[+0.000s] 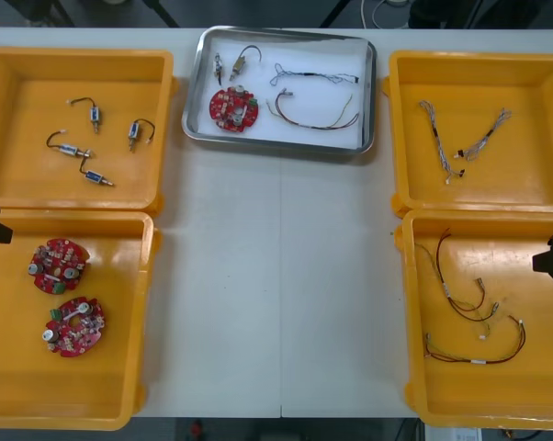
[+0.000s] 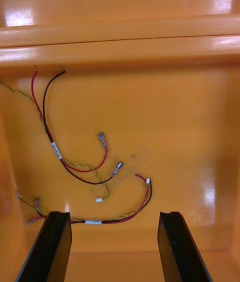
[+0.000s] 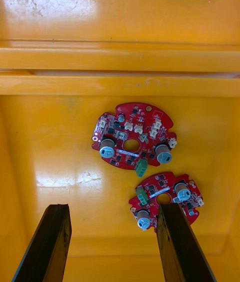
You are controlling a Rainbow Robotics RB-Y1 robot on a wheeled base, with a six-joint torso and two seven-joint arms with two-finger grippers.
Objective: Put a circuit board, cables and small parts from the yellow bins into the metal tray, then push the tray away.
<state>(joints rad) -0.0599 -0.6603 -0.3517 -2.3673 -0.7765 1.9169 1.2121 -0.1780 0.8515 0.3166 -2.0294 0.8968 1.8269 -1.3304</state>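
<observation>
Tray [image 1: 373, 92], loaded with board [image 1: 233, 108], cables [image 1: 318, 115], parts [image 1: 231, 62], lies far-centre, long axis crosswise, roughly equally ahead of left gripper [image 3: 112, 207] and right gripper [image 2: 115, 213], both open and empty over near bins [image 1: 148, 303].

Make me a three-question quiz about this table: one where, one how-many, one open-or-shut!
1. Where is the metal tray?
A) between the far yellow bins
B) inside a bin
C) at the near edge

2. How many circuit boards lie in the near left bin?
A) one
B) two
C) four

3. The right gripper, over the near right bin, is:
A) open
B) shut on a cable
C) shut on nothing

Answers: 1 A, bins flank it; 2 B, two lie beyond the open left gripper; 3 A, its fingers stand apart.
</observation>
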